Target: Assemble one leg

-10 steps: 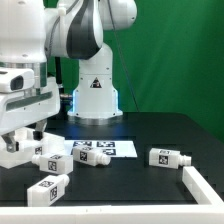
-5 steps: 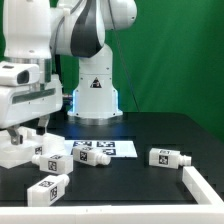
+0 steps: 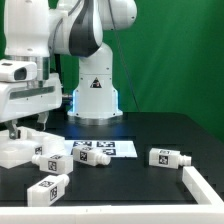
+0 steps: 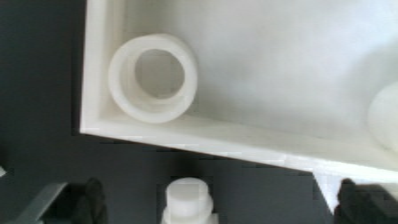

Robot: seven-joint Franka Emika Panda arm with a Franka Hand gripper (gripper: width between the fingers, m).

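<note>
As far as the pictures show, the job has hardly begun: no leg is fixed into anything yet. All four legs lie loose on the black table (image 3: 150, 128). Closest in the exterior view is the nearest leg (image 3: 47, 187), lying on its side. A little behind it lies the second leg (image 3: 52, 160), just beside the big white panel (image 3: 10, 153) at the exterior view's left. The third leg (image 3: 94, 155) lies right at the marker board (image 3: 112, 146). The fourth leg (image 3: 170, 157) lies well apart, toward the exterior view's right. Nearly everything seems left to do: one leg must be picked up, stood over the round hole (image 4: 153, 80) in the panel's corner, and fixed in.

Farther back, the gripper (image 3: 24, 130) hangs low at the panel's edge, pointing straight down. Its fingers (image 4: 71, 205) stand wide apart and hold nothing. In the wrist view a leg's round end (image 4: 187, 198) shows in the gap between them, but neither finger touches it. Which leg it is cannot be told. Behind the hand, the arm rises tall and bends back to its base (image 3: 95, 95) at the far side of the table.
</note>
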